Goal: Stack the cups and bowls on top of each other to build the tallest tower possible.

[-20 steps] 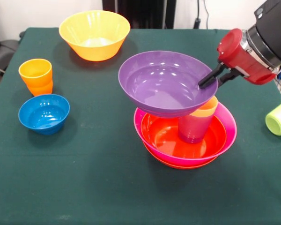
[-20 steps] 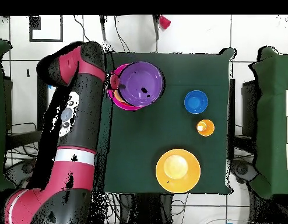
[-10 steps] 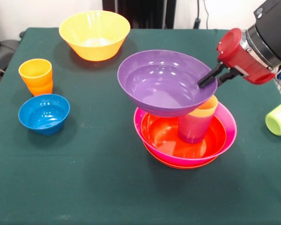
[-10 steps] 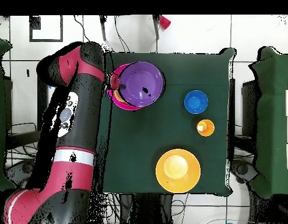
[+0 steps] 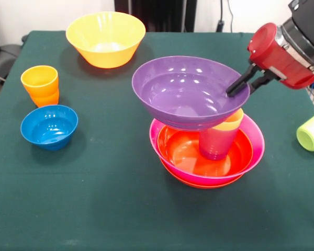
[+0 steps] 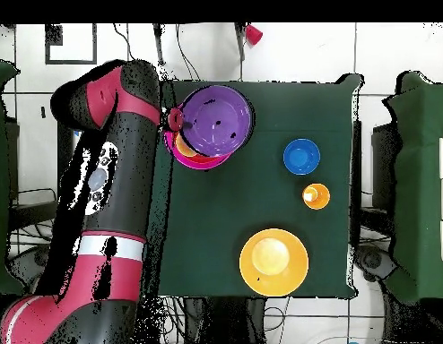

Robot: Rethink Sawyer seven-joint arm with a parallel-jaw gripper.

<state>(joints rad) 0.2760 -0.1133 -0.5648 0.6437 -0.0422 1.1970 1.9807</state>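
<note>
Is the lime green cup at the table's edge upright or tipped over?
Tipped. The lime green cup lies on its side in the front view, its open mouth facing the camera rather than up.

Bench (image 5: 94,209): we see a dark green cloth over the whole top, wrinkled near the corners.
Floor (image 6: 288,54): from overhead we note pale tiles with dark joints on every side of the bench.
Cables (image 6: 185,313): we count several dark leads trailing over the tiles by the bench's edge.
Red object (image 6: 253,34): small, lying on the tiles well apart from the bench; we cannot tell what it is.
Dark square outline (image 6: 71,43): marked on the tiles, off one corner of the bench.
</note>
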